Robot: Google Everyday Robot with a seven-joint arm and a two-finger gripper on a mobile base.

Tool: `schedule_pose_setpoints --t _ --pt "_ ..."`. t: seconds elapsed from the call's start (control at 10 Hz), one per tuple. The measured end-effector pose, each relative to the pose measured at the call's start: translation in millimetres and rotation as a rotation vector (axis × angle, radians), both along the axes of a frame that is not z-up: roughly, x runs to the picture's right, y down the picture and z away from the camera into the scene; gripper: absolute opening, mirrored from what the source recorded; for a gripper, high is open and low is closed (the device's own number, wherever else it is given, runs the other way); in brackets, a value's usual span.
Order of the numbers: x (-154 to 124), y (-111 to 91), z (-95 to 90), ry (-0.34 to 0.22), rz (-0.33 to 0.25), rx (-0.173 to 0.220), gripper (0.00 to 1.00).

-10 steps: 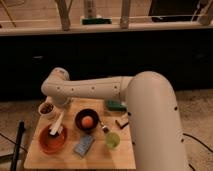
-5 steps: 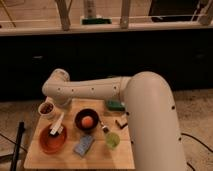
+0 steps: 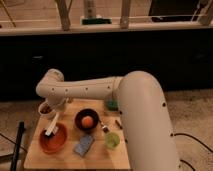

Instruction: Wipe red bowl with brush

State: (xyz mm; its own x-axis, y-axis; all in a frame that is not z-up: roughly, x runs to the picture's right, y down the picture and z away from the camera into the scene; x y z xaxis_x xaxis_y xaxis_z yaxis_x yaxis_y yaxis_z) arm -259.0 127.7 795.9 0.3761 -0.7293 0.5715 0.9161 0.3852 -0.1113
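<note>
We are seeing the shallow red bowl (image 3: 61,143) with the white-handled brush (image 3: 52,125) leaning into it. The arm (image 3: 85,91) is bending down, its end effector (image 3: 56,110) at the handle's top; we cannot tell its grip.

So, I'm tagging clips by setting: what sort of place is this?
Probably a lab or test space rather than a home: a small wooden table, a loose cable on the speckled floor, a long dark counter behind. The gripper is by the brush over the red bowl.
</note>
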Motion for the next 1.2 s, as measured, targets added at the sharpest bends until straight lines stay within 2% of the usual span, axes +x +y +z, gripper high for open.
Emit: schedule_pose_setpoints --t 0.3,0.7,1.0,1.2 --pt "-6.9 17.9 -11.7 -0.02 -0.011 -0.018 0.0" --pt "10.7 40.5 -25.8 0.0 -0.005 -0.049 0.0" --pt "34.1 38.2 -21.7 0.053 0.006 -0.055 0.0" --pt "40.8 26.6 -12.4 0.081 0.004 -0.048 0.0"
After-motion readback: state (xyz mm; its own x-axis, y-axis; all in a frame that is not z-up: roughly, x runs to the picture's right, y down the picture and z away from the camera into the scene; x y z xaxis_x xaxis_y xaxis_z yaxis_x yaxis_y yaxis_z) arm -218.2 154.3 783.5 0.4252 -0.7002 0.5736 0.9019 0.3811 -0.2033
